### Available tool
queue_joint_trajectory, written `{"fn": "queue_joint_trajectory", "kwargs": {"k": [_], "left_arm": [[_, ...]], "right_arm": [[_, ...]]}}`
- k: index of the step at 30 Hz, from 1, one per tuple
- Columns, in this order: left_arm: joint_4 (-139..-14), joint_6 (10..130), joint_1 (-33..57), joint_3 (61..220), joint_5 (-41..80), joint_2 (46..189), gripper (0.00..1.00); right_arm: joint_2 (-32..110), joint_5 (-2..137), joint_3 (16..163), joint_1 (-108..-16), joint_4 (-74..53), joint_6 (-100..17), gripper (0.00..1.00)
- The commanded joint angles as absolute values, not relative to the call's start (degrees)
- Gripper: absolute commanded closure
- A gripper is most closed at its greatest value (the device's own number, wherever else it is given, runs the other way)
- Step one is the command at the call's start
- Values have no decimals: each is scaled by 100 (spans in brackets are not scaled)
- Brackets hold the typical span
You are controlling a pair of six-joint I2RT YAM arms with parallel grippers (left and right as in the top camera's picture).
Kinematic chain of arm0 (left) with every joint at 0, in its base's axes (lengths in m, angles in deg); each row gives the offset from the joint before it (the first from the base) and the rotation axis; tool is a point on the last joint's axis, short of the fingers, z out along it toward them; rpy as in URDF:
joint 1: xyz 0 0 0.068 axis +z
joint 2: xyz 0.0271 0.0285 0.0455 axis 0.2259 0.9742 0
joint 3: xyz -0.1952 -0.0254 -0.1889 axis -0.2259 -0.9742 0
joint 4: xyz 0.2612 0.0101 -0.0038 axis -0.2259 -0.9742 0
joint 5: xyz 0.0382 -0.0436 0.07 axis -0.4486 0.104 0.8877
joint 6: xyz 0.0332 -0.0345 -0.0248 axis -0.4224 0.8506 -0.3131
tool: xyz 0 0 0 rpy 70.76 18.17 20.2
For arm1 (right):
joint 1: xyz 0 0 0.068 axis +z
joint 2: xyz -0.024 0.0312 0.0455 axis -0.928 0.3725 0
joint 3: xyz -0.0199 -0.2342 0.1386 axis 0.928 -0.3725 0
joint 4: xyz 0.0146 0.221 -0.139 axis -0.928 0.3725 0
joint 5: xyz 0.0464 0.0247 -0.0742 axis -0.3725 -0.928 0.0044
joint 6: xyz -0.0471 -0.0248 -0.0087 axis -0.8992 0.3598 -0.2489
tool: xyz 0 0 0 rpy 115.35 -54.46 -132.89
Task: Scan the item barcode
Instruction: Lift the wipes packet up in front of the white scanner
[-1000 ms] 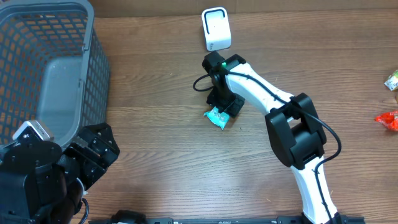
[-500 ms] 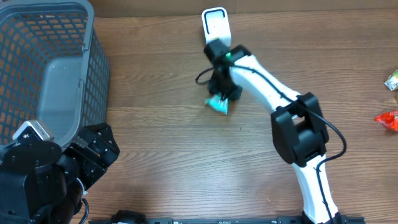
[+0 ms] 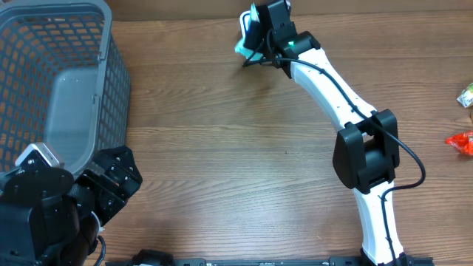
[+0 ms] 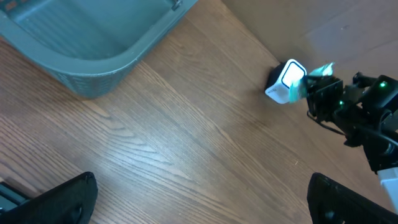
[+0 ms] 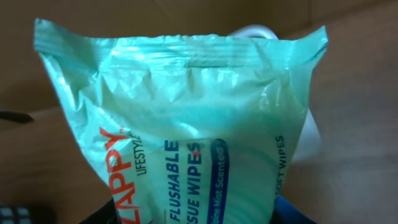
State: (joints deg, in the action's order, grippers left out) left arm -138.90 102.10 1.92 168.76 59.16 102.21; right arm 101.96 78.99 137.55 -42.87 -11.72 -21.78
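The item, a teal pack of flushable wipes (image 5: 186,124), fills the right wrist view, printed front toward the camera. No barcode shows on it. My right gripper (image 5: 193,219) is shut on the pack's lower end. It holds the pack (image 3: 241,48) right in front of the white scanner (image 3: 246,21) at the table's back edge. Only the scanner's white edge (image 5: 252,30) peeks out behind the pack. From the left wrist, the pack (image 4: 320,70) hangs beside the scanner (image 4: 286,81). My left gripper (image 4: 199,202) stands wide open over bare wood, far from both.
A grey mesh basket (image 3: 59,74) stands at the back left, its rim (image 4: 93,68) near the left arm. A green packet (image 3: 465,94) and a red packet (image 3: 462,142) lie at the far right edge.
The right gripper lifted the wipes pack off the middle of the table and carried it back to the scanner. The left arm has stayed still.
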Motion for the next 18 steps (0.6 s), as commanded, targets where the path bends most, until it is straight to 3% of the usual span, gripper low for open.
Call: {"fn": "queue_joint_trajectory", "kwargs": {"k": [1,18], "left_arm": [[-13884,10123,238,16905,5916,10229,0],[-13884,10123,238,16905,5916,10229,0]], "right_arm": [[10248,8137,13781,-4270,-1693,-2245,52],[10700,8412,13807,-4445,-2252,-2095,53]]}}
